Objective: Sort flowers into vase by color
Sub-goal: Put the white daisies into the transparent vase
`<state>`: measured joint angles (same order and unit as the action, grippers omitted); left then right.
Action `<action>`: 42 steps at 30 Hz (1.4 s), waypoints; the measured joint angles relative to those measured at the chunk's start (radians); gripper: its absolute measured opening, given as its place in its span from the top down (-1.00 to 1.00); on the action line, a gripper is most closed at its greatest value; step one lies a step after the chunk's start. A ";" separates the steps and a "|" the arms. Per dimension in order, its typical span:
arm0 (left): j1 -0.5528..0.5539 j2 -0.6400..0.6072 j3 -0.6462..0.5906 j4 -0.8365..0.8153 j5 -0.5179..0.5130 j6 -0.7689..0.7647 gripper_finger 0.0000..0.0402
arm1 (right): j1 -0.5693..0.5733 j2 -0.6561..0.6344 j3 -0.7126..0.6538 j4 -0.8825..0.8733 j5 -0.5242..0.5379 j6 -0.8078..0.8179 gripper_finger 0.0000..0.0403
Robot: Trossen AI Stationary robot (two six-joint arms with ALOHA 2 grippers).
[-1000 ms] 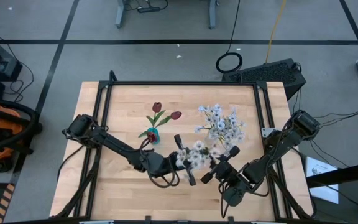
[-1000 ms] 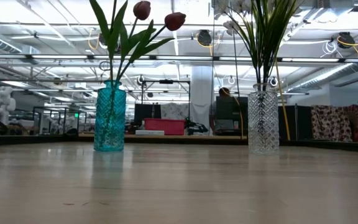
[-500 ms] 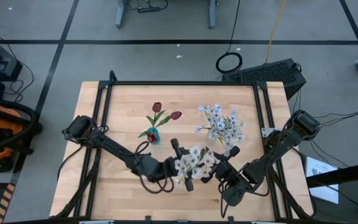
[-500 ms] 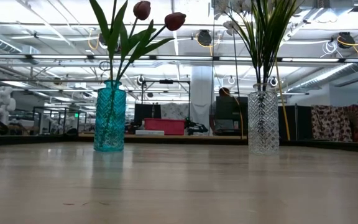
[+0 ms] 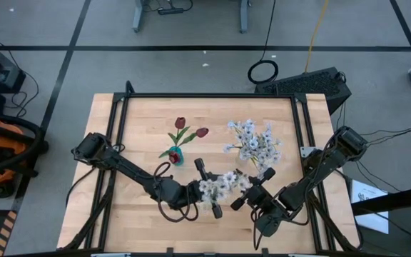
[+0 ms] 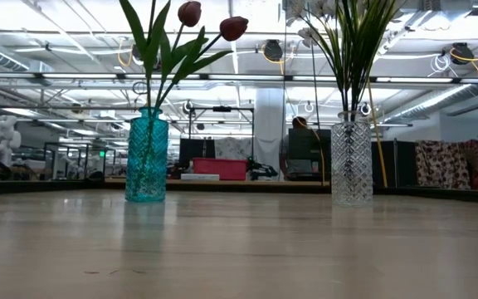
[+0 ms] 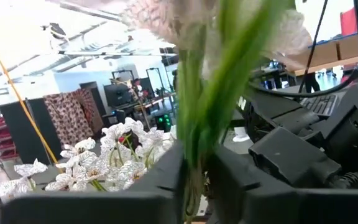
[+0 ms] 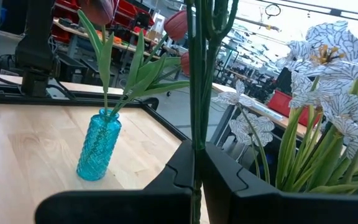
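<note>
A spray of white flowers [image 5: 220, 185] hangs over the table's near middle, between my two grippers. My left gripper [image 5: 207, 189] is shut on it just below the blossoms. My right gripper [image 5: 250, 190] is shut on its green stem. A teal vase [image 5: 175, 155] [image 6: 147, 154] stands on its base and holds dark red tulips [image 6: 210, 21]. A clear glass vase [image 6: 351, 158] to its right holds white flowers [image 5: 254, 145]. The low view shows neither gripper. My left gripper pinches the spray's bundled green stems [image 7: 194, 143] between its two fingers, close under the blossoms [image 7: 185, 18]. It comes from the table's left, and the stems lie across the fingers. The spray is clear of the table. My right gripper pinches a single thin green stem [image 8: 197, 124] between its two shut fingers. It comes level from the table's right near side. The stem lies across the fingers and is lifted clear of the table.
The two vases stand side by side in the table's far middle, beyond both grippers. A black frame rail [image 5: 205, 95] runs along the table's far edge and both sides. Bare wood [image 5: 141, 121] lies to the left of the teal vase.
The held spray's blossoms have shifted a little toward the table's left and near edge, along with my left gripper's fingers. My right gripper and both vases have kept still.
</note>
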<state>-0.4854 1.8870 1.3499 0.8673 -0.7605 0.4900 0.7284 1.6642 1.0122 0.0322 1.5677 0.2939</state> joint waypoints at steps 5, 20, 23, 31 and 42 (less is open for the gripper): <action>0.001 0.000 0.000 0.000 0.016 0.041 0.93 | 0.016 -0.002 0.000 0.002 -0.005 -0.025 0.90; 0.006 -0.033 0.000 -0.014 0.014 0.099 0.91 | 0.197 -0.090 0.000 -0.207 -0.310 0.245 0.06; 0.008 -0.034 0.000 -0.029 0.012 0.094 0.91 | 0.219 -0.084 0.000 -0.482 -0.395 0.604 0.03; 0.044 -0.034 -0.001 -0.070 0.032 0.037 0.90 | 0.230 0.011 -0.203 -0.717 -0.311 1.276 0.02; 0.121 -0.033 -0.024 -0.077 0.087 -0.039 0.90 | 0.106 0.011 -0.285 -0.687 -0.177 1.211 -0.18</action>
<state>-0.3648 1.8542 1.3258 0.7905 -0.6739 0.4506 0.8344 1.6756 0.7277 -0.6549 1.3903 1.5049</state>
